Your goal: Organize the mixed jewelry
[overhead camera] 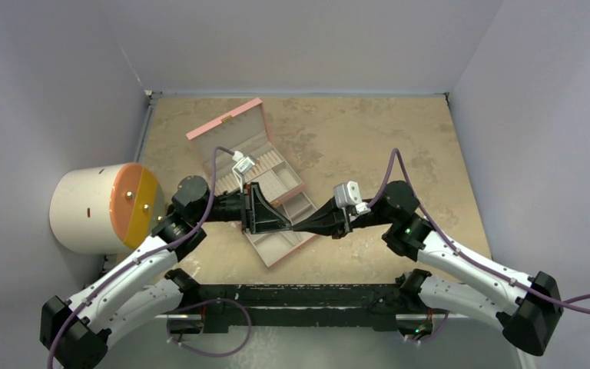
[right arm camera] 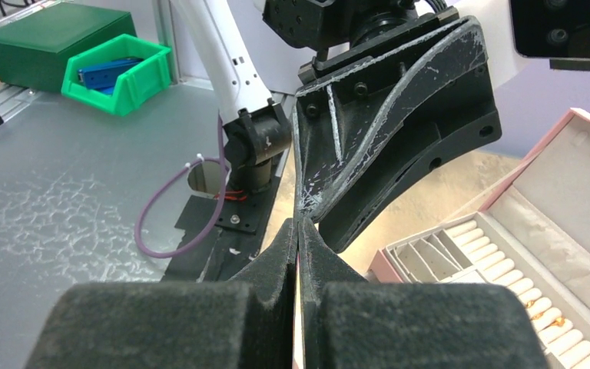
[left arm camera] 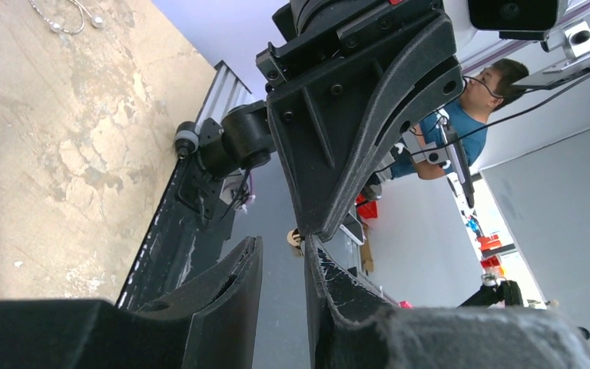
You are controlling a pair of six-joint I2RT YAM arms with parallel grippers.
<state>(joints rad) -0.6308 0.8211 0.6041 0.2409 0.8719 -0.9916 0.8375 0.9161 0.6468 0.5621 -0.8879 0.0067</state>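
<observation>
The tan desk [overhead camera: 369,131] fills the middle of the top view. Grey walls close its left, far and right edges, and a black base rail [overhead camera: 292,296] runs along the near edge. The widest open stretch is in the upper right of the frame, between the box and the right wall.

A white drum with an orange face [overhead camera: 96,207] sits at the left edge, just beside the left arm's elbow. The pink box [overhead camera: 230,127] lies diagonally left of centre. Its lid is thrown back toward the upper left and its near corner is close to the rail.

Both arms reach inward and meet tip to tip over the box's lower right side. The left gripper [left arm camera: 284,242] has its jaws partly apart, with nothing seen in the gap. The right gripper [right arm camera: 298,223] has its jaws pressed together; its point touches one left finger [left arm camera: 338,300]. Whether anything tiny is pinched there I cannot tell.

A thin silvery jewelry piece [left arm camera: 67,21] with small beads lies on bare desk at the upper left of the left wrist view, well apart from both grippers.
</observation>
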